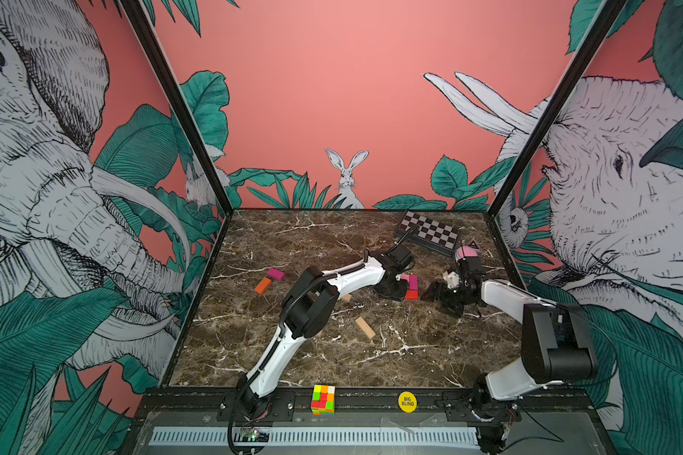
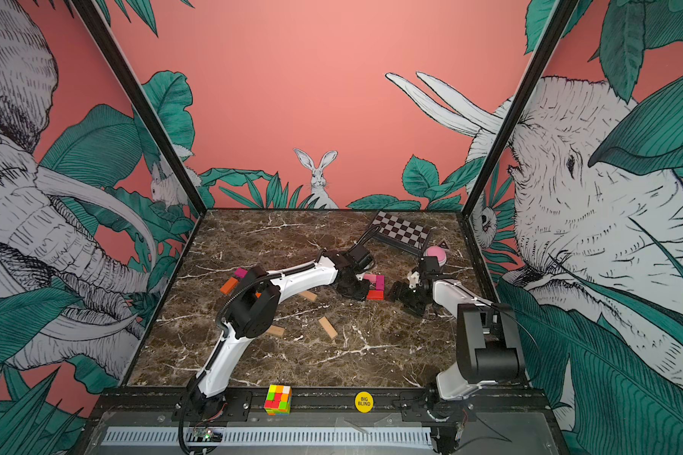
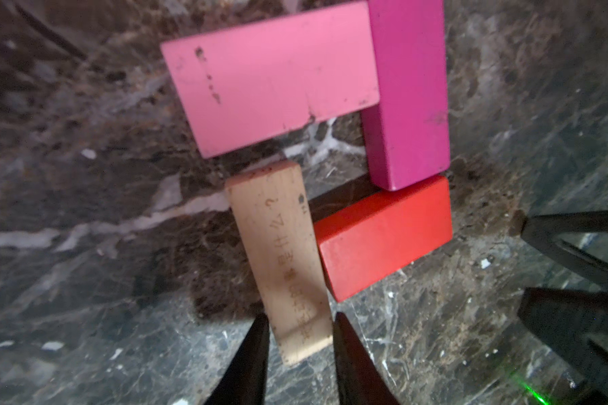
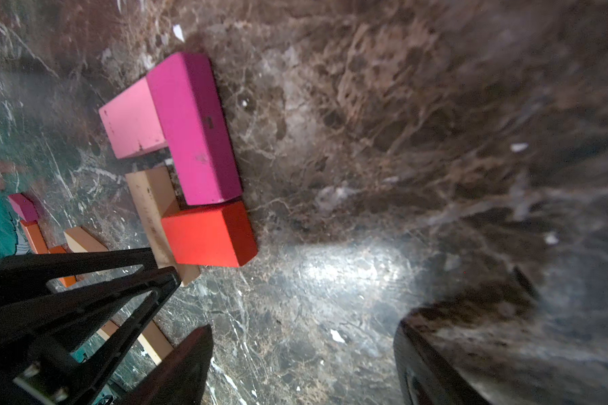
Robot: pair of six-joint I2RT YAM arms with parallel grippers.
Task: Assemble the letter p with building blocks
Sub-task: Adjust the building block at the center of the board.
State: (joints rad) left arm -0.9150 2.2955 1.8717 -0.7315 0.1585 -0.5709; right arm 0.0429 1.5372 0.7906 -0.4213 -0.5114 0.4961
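My left claw (image 3: pixel 299 326) pinches the tan block (image 3: pixel 278 252), mid-frame, right against the red block (image 3: pixel 383 238). It's blurry, but any twist probably shoves red and wrecks the P.

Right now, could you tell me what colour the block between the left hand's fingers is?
Plain tan wood; the block shows best in the left wrist view.

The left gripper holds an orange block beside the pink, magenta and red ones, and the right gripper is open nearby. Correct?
No: the left gripper holds a tan block, not an orange one, as the left wrist view shows. It sits beside the pink block, magenta block and red block, and the right gripper is open nearby.
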